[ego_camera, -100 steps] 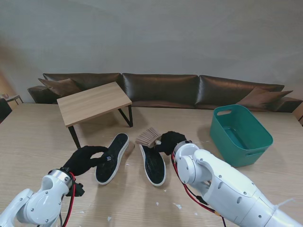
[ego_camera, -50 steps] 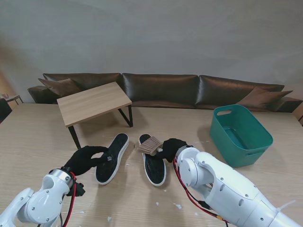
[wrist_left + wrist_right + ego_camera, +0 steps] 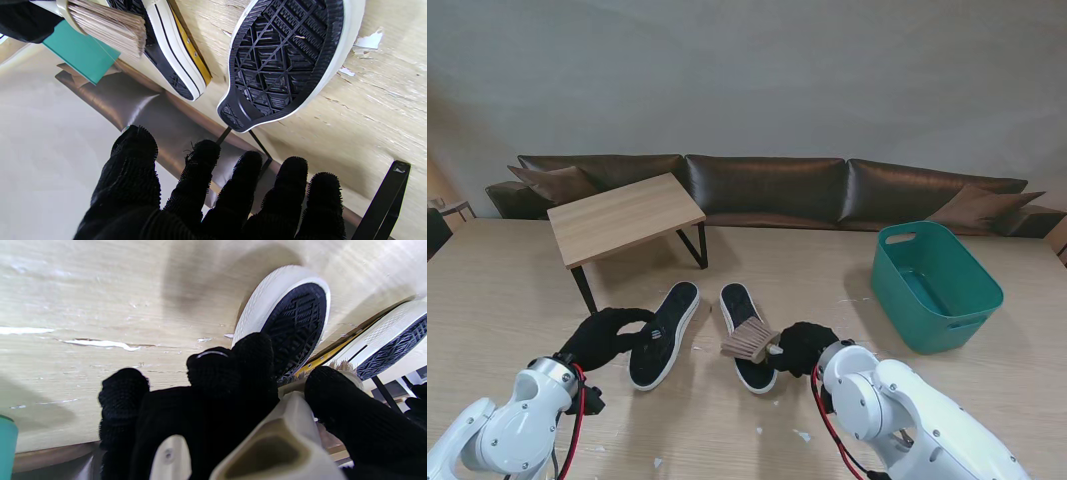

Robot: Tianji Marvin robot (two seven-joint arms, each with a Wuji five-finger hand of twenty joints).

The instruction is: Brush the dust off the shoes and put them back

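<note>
Shoes lie sole-up side by side near the middle of the table (image 3: pixel 507 280), 2 black-soled sneakers with white rims: the left shoe (image 3: pixel 665 333) and the right shoe (image 3: pixel 745 335), close but not touching, toes pointing toward me. The right hand (image 3: pixel 805 345) is wrapped around the handle of a brush (image 3: pixel 747 343), whose tan bristles sit over the nearer half of the right shoe's sole; whether the tips actually press into the tread I cannot tell, since the wrist view hides that contact behind the fingers (image 3: pixel 253 366). The left hand (image 3: pixel 607 336) holds nothing: its fingers are spread and loosely curved, reaching toward the left shoe's nearer edge, and seem to hang just beside it rather than on it.

Judging from this, brushing is under way on the right shoe and the left one is not yet steadied or cleaned.

Risks from here:
1. The right shoe rests on its upper and nothing pins it, so a firm stroke could push it sideways into its neighbour or tip it over.
2. A stroke drawn toward me could run off the toe and drag the bristles across the table.
3. Loose white flakes (image 3: pixel 801 435) on the table could be swept back onto the soles.

A green bin (image 3: pixel 935 285) stands well apart on the right, a small wooden bench (image 3: pixel 624 217) farther away on the left.
</note>
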